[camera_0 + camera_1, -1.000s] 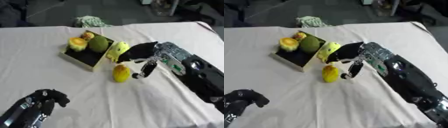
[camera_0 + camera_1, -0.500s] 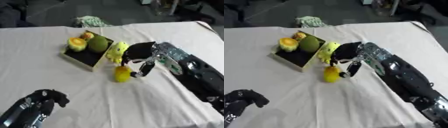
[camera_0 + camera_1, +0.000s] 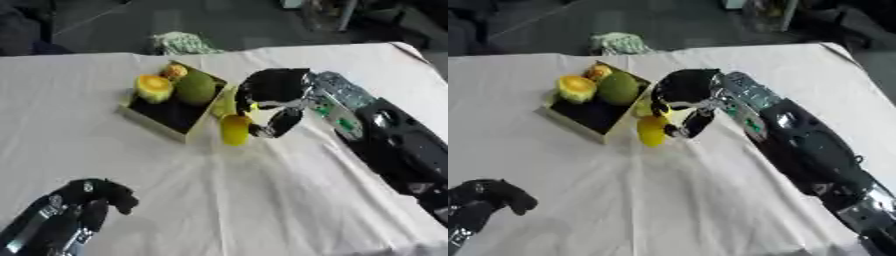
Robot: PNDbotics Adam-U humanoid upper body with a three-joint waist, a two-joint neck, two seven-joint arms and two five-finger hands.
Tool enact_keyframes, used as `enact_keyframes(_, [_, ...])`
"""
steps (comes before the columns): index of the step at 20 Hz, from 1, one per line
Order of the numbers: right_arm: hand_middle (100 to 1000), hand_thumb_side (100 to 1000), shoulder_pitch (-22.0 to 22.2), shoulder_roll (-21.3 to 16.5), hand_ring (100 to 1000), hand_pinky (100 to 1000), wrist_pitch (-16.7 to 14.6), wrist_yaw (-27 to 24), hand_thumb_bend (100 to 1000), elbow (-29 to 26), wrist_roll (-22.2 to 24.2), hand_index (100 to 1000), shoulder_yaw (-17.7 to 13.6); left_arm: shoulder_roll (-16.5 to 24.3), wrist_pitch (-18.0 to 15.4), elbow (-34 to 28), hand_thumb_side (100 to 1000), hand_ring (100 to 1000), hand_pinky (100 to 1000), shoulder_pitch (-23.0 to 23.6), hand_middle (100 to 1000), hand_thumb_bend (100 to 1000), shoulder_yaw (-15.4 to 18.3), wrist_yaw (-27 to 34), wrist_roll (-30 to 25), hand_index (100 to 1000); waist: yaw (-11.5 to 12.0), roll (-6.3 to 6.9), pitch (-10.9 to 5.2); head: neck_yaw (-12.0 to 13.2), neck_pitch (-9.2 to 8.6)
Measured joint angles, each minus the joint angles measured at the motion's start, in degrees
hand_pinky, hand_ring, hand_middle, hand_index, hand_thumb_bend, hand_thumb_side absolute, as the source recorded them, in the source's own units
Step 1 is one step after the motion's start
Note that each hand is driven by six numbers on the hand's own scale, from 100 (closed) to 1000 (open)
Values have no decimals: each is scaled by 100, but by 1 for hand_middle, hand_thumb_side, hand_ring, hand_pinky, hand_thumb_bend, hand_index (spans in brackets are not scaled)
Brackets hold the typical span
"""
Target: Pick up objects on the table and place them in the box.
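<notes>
Reaching in from the right edge, the right arm stretches diagonally up and left across the white tablecloth (image 3: 262,200), and the right hand (image 3: 273,95) at its end arches just beside the box (image 3: 154,121). Its fingers (image 3: 278,124) curl downward with the thumb on the near side, away from the box; a pale yellow-green object (image 3: 224,104) sits tucked between the palm and the box's near wall. Just below that, a yellow fruit (image 3: 234,129) is held in the curled fingertips, lifted off the cloth, touching or nearly touching the box's corner.

Inside the box, which lies askew to the table edge with a dark floor, a round green fruit (image 3: 195,88) sits against a cut orange-yellow fruit (image 3: 154,87), with a smaller orange piece (image 3: 175,72) behind them at the far corner.

Near the lower left corner, the left hand (image 3: 87,200) hangs idle above the cloth with fingers curled and holding nothing, well apart from the box. A green-and-white crumpled cloth (image 3: 181,42) lies at the table's far edge.
</notes>
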Motion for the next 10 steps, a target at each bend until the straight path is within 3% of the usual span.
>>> enact_keyframes(5, [489,219,-528,206,700,721,82,-561,100,77,256,603,74,-2,1,0,674,678,716,0,513,100,-1,2,0,728,63,15,0,-41,0])
enact_keyframes(10, [504,237,-856,466,709,726,158,-612,100,380,376,623,118,-9,5,0,672,677,716,-4,512,100,-3,12,-4,727,129,51,0,-93,-1])
